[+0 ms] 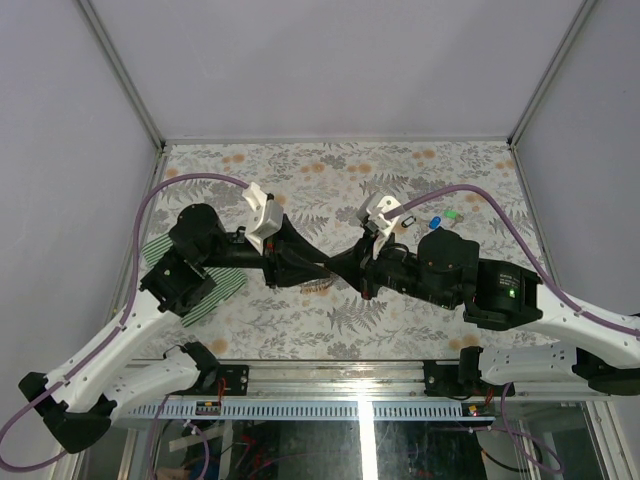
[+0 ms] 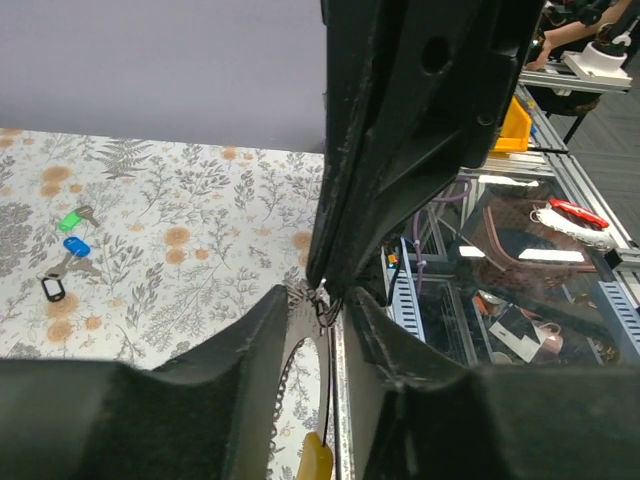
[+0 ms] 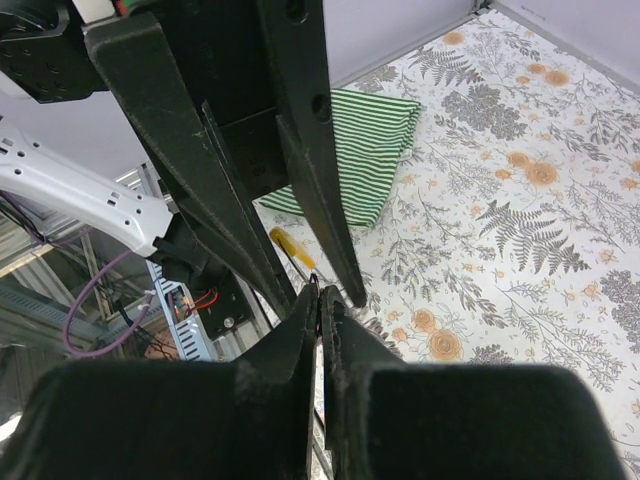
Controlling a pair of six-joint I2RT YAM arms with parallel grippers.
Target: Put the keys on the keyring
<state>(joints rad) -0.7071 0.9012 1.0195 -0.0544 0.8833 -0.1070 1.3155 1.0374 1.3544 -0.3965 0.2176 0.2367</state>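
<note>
Black left hand and right hand tip to tip, right pinching keyring

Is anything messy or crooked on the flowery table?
Only one thing: the green-and-white striped cloth lies slanted to the near edge of the table, on the left side, partly hidden under the left arm. Nothing looks spilled or broken.
</note>
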